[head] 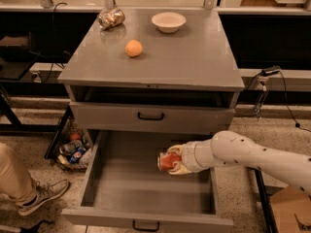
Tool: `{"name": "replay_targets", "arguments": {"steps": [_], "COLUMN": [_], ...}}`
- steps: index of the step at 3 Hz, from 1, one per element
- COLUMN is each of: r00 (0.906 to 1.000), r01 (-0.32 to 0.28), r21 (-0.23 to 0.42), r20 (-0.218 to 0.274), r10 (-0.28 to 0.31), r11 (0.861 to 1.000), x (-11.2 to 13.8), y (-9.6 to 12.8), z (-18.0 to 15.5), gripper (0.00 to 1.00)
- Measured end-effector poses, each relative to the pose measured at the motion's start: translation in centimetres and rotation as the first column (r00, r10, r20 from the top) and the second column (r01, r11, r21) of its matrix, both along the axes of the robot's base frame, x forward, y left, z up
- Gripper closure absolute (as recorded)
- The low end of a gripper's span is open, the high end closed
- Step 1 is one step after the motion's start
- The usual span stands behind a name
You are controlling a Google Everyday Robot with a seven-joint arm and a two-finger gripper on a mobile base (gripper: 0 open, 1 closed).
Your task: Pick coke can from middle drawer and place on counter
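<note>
Red w/ one silver end turned toward the left wall of the open drawer (90, 178), the coke can (166, 161) is lying sideways in the gripper (171, 161), over the right half of that drawer. The gripper is squeezing it across the body, pale fingers (176, 150) above and below. The side-on hold is prob. b/c the arm is reaching in over the drawer's right wall. The can is hanging clear of the drawer floor. White script isn't showing from here. The drawer is standing pulled well out, giving the arm room. The counter (194, 62) is sitting above and behind the drawer. An orange (133, 48), a bowl (168, 21) and a mottled silver can (111, 18) are crowding its far part, so the side nearer the drawer is looking best for set-down.
</note>
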State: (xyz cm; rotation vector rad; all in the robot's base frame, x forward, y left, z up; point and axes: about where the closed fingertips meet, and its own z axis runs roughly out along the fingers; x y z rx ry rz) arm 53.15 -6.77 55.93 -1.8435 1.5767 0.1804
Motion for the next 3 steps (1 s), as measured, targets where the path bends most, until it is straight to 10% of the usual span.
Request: {"name": "replay_targets", "arguments": {"steps": [1, 3], "r00": [0.9999, 0.983], "r01": [-0.006, 0.0], "r21": [0.042, 0.118], "r20": [0.012, 0.182], "r10": [0.006, -0.022], "r11": [0.999, 0.993], "x": [1.0, 4.7], "y": [-1.5, -10.0], "z": [2.4, 18.6], "gripper": [1.0, 1.0]}}
